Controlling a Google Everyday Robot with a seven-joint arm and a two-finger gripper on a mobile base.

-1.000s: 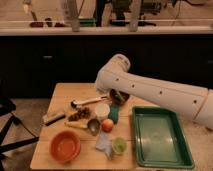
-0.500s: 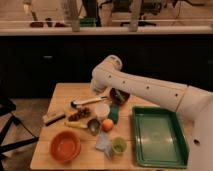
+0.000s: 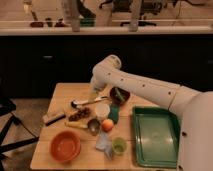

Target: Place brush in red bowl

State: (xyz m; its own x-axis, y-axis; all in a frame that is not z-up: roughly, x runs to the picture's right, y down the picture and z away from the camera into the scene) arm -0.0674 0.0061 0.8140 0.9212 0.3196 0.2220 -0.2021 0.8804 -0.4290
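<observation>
The brush (image 3: 89,101) lies on the wooden table (image 3: 60,95) left of centre, its small dark head (image 3: 74,104) pointing left and its white handle running right. The red bowl (image 3: 65,146) stands empty at the table's front left corner. My gripper (image 3: 97,92) hangs from the white arm (image 3: 135,85) and sits over the right part of the brush handle, far behind and to the right of the red bowl. Whether it touches the handle cannot be told.
A block scrub brush (image 3: 53,118) lies at the left. A maroon bowl with greens (image 3: 120,95), a white cup (image 3: 102,110), an orange fruit (image 3: 107,125), a metal scoop (image 3: 93,126) and a green cup (image 3: 118,146) crowd the middle. A green tray (image 3: 155,135) fills the right.
The arm has swung left and its wrist end has come down, bringing the gripper over the brush handle. The objects on the table have not moved.
</observation>
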